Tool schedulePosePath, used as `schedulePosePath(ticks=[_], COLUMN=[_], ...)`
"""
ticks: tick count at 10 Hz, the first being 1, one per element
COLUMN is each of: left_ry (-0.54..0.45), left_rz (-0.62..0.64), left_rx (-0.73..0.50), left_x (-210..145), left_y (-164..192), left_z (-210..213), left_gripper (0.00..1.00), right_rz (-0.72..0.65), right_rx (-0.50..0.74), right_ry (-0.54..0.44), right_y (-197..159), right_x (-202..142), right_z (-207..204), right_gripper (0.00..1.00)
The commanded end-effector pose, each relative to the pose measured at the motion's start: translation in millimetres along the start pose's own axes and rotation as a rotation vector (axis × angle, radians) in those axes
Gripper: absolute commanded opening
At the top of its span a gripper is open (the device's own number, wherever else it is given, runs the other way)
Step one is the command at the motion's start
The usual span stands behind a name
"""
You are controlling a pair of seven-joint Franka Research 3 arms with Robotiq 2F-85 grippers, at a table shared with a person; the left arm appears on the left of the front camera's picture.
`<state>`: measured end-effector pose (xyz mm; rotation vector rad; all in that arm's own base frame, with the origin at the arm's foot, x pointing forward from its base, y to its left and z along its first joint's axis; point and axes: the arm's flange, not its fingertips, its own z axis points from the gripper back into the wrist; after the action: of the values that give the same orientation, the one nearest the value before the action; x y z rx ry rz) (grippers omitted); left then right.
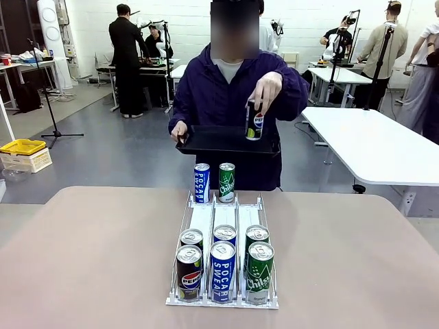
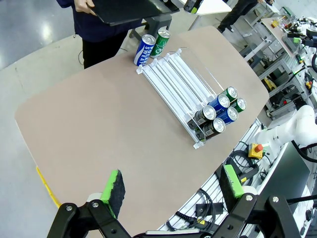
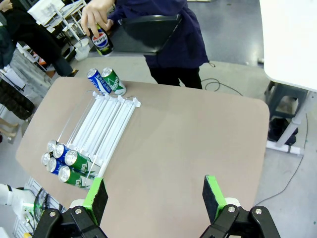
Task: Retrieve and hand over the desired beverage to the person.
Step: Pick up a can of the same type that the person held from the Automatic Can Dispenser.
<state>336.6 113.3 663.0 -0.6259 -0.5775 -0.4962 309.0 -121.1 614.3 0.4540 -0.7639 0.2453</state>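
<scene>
The person (image 1: 233,89) in a dark purple jacket stands at the table's far side, holding a black tray (image 1: 206,140) in one hand. The other hand holds a dark Pepsi can (image 1: 254,120) upright over the tray. On the table lies a clear three-lane rack (image 1: 223,218) with several cans at its near end: Pepsi (image 1: 189,273), Pocari Sweat (image 1: 222,271) and green Chilsung (image 1: 259,273). A blue can (image 1: 201,182) and a green can (image 1: 226,181) stand on the table at the rack's far end. My left gripper (image 2: 172,186) and right gripper (image 3: 154,194) hang high above the table, both open and holding nothing.
A white table (image 1: 377,144) stands to the far right, and a yellow crate (image 1: 24,147) sits on the floor at the left. Other people work at tables in the background. The brown tabletop (image 1: 89,260) is bare on both sides of the rack.
</scene>
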Motion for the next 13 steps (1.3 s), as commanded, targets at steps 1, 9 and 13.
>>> schedulePosePath(ticks=[1, 9, 13], left_ry=[-0.006, -0.006, -0.006], left_rz=[-0.012, -0.012, -0.012], left_rx=[-0.014, -0.014, -0.014], left_x=[0.7, 0.7, 0.7], left_y=[1.8, 1.8, 1.8], left_z=[2.4, 2.4, 2.4], left_gripper=[1.00, 1.00, 1.00], right_rz=[0.000, 0.000, 0.000], right_rx=[0.027, 0.027, 0.027], right_ry=[-0.004, -0.004, -0.004], right_y=[-3.1, -3.1, -3.1], right_x=[-0.6, -0.6, -0.6], right_z=[-1.9, -1.9, -1.9], right_gripper=[1.00, 1.00, 1.00])
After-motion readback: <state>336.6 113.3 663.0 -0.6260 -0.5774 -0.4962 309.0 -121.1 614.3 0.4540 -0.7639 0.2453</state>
